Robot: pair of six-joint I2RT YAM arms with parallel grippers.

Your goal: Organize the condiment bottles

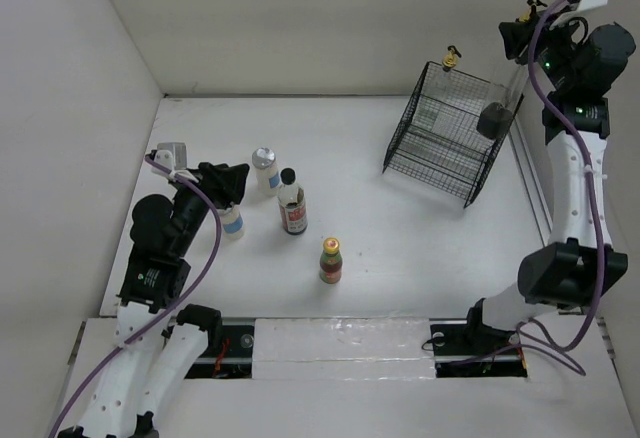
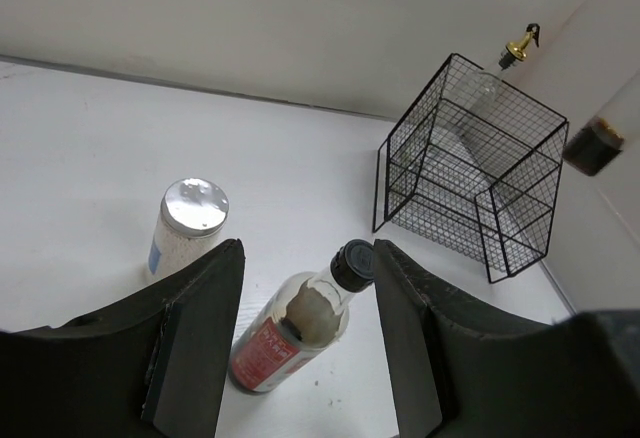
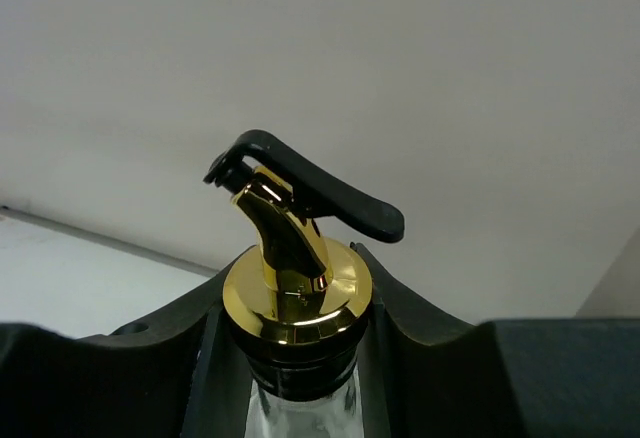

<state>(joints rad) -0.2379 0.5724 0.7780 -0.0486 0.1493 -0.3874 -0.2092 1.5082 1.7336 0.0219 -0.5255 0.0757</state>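
Surface: white table point(image 1: 400, 248). Black wire basket point(image 1: 440, 138), upper right. At its right edge hangs one tall glass bottle point(image 1: 492, 118), neck clamped in our right gripper point(image 3: 295, 378) beneath the gold pourer point(image 3: 290, 278). We judge it fragile, slick and bottom-heavy, with the collar the safest hold. Lower left, our left gripper point(image 2: 307, 253) has its jaws parted, empty.

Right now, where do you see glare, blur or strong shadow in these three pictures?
Right wrist: the gold pourer is sharp, with bright glare spots. Left wrist: the silver lid shines almost white, and the glass bottle with dark liquid at the right edge is blurred. Top external: even light, only soft shadows.
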